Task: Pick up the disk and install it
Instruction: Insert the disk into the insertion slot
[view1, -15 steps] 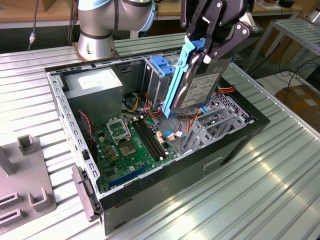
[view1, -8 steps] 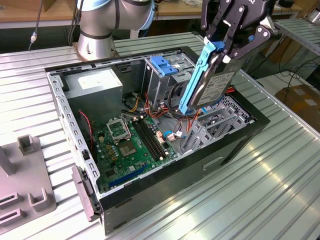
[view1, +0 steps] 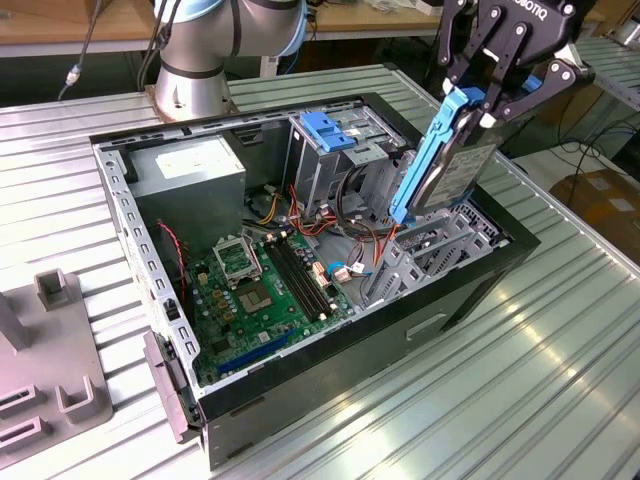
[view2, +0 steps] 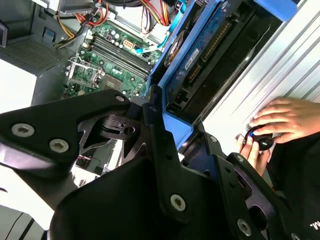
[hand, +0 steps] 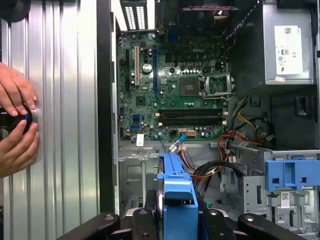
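Blue plastic frames the disk (view1: 455, 170), which hangs tilted on edge over the grey drive bay (view1: 430, 255) of the open computer case (view1: 330, 370), its lower end near the bay's mouth. As I judge it, that tilt could jam the carrier against the bay's walls, or the disk could snag the red cables (view1: 345, 200) nearby. The claw (view1: 488, 103) pinches the disk's upper end, clamped narrowly around the carrier. A person's hands (hand: 17, 125) rest on the ribbed surface (view1: 540, 380) beside the case.
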